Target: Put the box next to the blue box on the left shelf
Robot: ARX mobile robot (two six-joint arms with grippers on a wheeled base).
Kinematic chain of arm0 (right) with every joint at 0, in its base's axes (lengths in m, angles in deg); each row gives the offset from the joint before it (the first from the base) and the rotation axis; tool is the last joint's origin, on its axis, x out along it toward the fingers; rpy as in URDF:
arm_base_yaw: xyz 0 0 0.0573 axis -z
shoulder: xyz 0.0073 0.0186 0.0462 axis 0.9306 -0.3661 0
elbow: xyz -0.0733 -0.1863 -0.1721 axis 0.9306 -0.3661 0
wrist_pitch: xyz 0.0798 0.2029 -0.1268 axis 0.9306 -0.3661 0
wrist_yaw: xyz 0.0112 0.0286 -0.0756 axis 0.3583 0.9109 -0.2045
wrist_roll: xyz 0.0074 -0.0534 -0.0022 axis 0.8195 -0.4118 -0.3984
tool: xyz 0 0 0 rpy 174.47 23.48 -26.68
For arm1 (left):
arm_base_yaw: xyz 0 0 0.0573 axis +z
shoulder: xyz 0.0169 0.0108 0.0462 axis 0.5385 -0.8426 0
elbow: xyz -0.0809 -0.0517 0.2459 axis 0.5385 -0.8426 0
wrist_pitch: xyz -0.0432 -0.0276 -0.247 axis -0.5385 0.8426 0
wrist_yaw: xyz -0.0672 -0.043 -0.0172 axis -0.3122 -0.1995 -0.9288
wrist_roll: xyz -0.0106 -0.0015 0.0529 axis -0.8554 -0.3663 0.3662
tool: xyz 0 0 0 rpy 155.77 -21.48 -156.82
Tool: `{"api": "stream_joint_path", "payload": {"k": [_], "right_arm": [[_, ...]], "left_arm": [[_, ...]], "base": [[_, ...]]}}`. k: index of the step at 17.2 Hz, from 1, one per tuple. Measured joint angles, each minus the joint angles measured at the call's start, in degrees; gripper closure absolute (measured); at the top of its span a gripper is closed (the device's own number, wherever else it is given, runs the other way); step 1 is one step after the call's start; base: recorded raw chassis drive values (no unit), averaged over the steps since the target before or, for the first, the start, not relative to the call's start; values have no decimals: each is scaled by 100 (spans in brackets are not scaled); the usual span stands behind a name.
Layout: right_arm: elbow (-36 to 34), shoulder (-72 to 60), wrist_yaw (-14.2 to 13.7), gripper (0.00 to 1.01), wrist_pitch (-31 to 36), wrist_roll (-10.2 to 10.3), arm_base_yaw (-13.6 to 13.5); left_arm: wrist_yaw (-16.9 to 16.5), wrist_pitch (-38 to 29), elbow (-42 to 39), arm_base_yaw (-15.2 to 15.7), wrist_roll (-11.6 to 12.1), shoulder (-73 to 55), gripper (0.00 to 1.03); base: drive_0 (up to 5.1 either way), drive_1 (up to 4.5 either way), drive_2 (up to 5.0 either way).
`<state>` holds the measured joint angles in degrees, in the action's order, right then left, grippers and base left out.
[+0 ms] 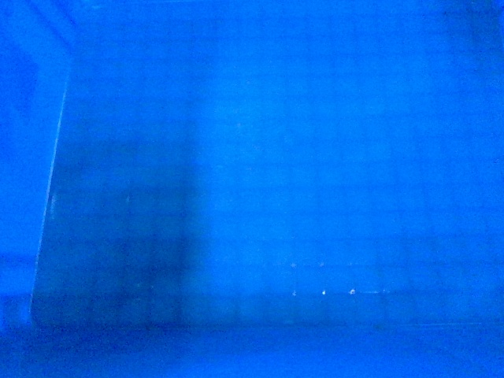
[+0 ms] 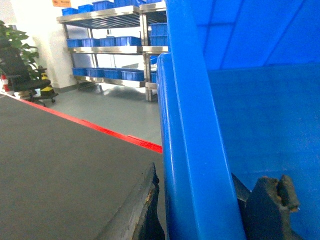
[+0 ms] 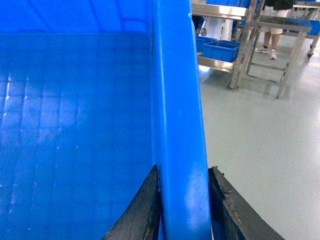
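Between both grippers (image 3: 182, 210), fingers clamped on box (image 1: 299, 173) rims, mid-carry; next needs driving to the shelf (image 2: 107, 47).

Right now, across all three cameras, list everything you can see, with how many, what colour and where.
Crate: one, blue, held up close, filling the head view.
Shelf racks: two metal units joined, far left background, left wrist view.
Small bins: many, blue, on those racks.
Office chair: one, black, beside a green plant.
Floor stripe: one, red.
Person's legs: one pair, far right background.
Left claw: black, clamping the crate's rim.
Right claw: black, clamping the opposite rim.
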<state>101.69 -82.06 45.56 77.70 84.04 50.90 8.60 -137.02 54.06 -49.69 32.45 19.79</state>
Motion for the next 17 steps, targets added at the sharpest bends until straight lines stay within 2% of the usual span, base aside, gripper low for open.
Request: {"api": "stream_joint_path", "payload": {"k": [17], "right_arm": [[0,0,-2,80,-4,0,0]], "left_arm": [[2,4,0,0,0,0,72]], "base": [[-154,-154,-154]]}}
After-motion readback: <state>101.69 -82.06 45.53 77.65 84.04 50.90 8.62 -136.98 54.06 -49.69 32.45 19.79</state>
